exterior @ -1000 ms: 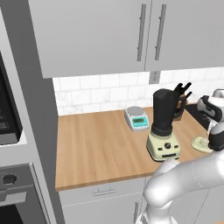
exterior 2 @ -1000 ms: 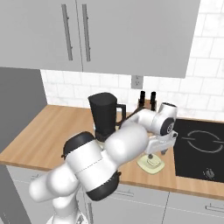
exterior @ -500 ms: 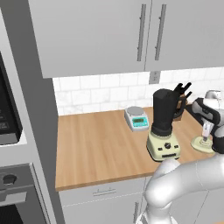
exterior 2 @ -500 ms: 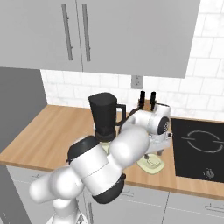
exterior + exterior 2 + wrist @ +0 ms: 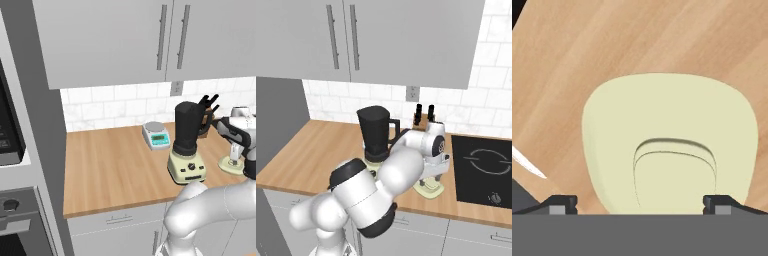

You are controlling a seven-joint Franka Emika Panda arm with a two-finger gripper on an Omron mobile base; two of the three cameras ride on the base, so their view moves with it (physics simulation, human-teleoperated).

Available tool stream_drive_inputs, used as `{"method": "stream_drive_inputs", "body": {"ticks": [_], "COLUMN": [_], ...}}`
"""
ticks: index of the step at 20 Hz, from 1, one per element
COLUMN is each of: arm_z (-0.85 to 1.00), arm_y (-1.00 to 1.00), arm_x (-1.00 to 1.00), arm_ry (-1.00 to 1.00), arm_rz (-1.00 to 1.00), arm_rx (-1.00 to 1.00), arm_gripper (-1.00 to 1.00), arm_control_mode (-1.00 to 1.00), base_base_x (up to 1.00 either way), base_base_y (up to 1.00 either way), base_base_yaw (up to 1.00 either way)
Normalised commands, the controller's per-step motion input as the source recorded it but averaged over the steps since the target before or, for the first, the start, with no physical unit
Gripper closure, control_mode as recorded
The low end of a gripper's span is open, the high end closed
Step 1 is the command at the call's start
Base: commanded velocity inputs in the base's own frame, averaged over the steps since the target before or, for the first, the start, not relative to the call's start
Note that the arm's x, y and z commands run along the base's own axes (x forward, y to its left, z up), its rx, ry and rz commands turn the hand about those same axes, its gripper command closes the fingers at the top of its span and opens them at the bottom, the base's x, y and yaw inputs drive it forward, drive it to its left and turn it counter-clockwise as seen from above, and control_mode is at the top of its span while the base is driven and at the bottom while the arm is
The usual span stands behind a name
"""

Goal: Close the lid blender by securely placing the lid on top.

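1. Left base view: the lid lies flat on the counter, right of the blender; the gripper stands on it, tips hard to make out.
2. Right base view: the arm hides the back of the lid and most of the blender base.
3. Hand view: spread fingertips flank the lid knob, gripping nothing.

No words, brands or numbers can be read anywhere. The small grey kitchen scale has a teal display, but its content is too small to read. The black dial and buttons on the cream-yellow blender base carry no legible marks.
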Motion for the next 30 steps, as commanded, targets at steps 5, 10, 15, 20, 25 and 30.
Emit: {"method": "stream_drive_inputs", "body": {"ticks": [5, 10, 15, 20, 25, 30], "arm_z": [-0.02, -0.05, 0.0, 0.0, 0.0, -0.04], "arm_y": [0.0, -0.01, -0.01, 0.0, 0.0, -0.01], "arm_x": [0.0, 0.02, 0.01, 0.0, 0.0, -0.02], "arm_ry": [0.0, -0.01, -0.01, -0.05, -0.01, -0.04], "arm_rz": [0.0, 0.01, 0.0, 0.0, 0.0, 0.0], "arm_rx": [0.0, -0.02, -0.01, -0.01, 0.0, 0.02], "arm_gripper": [-1.0, -1.0, -1.0, -1.0, -1.0, -1.0], "arm_control_mode": [-1.0, -1.0, -1.0, -1.0, -1.0, -1.0], "base_base_x": [0.0, 0.0, 0.0, 0.0, 0.0, 0.0], "base_base_y": [0.0, 0.0, 0.0, 0.0, 0.0, 0.0], "base_base_yaw": [0.0, 0.0, 0.0, 0.0, 0.0, 0.0]}}
